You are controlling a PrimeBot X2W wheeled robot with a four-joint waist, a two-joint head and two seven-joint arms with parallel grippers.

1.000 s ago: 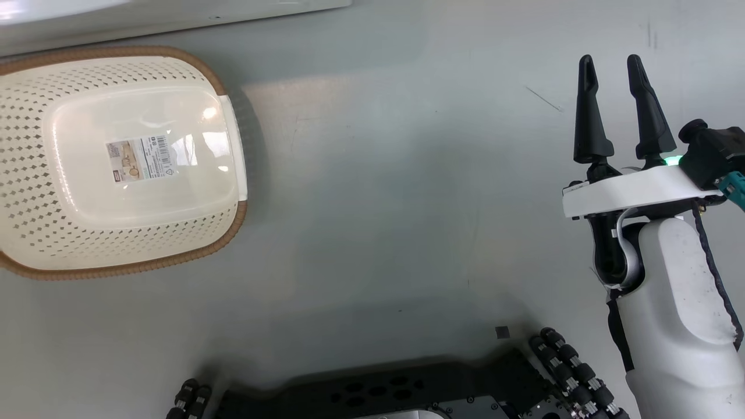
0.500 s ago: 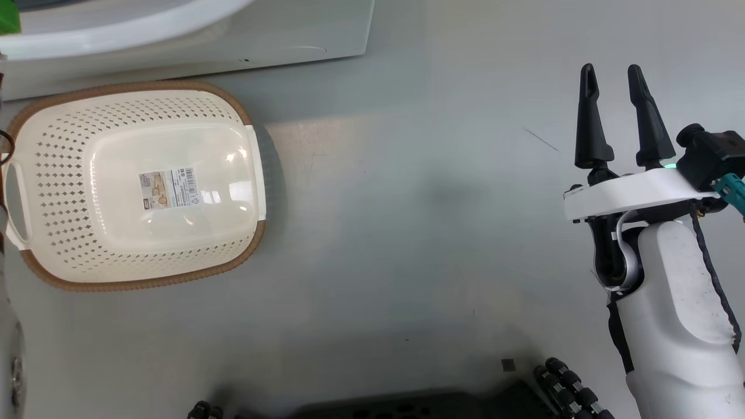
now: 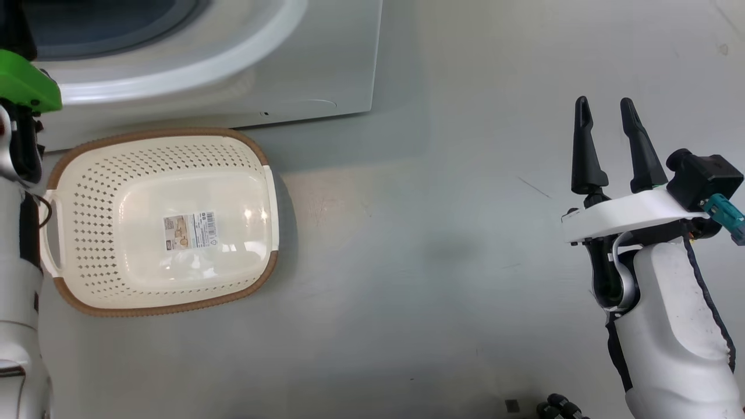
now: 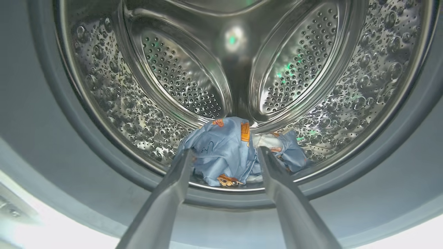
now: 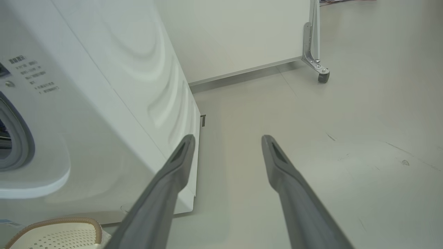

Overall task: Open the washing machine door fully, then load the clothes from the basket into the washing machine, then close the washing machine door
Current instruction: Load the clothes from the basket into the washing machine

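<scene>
Washing machine: the big white front-loading washing machine (image 3: 233, 87) stands at the top left of the head view.
Drum: its shiny steel drum with little holes (image 4: 104, 86) is open.
Basket: the cream-white plastic basket with a brown rim (image 3: 81, 192) sits on the floor just beside the machine, with only a label inside.
Clothes: the light blue clothes with orange patches (image 4: 221, 148) lie in a soft heap at the drum's bottom, straight ahead of the left hand.
Left hand: the left hand (image 4: 225, 151) has its fingers spread wide and holds nothing. It is the one nearer the machine.
Right hand: the right hand (image 3: 603, 103) is spread and empty, well apart over bare floor.
Next: I think only shutting the door is left.
</scene>
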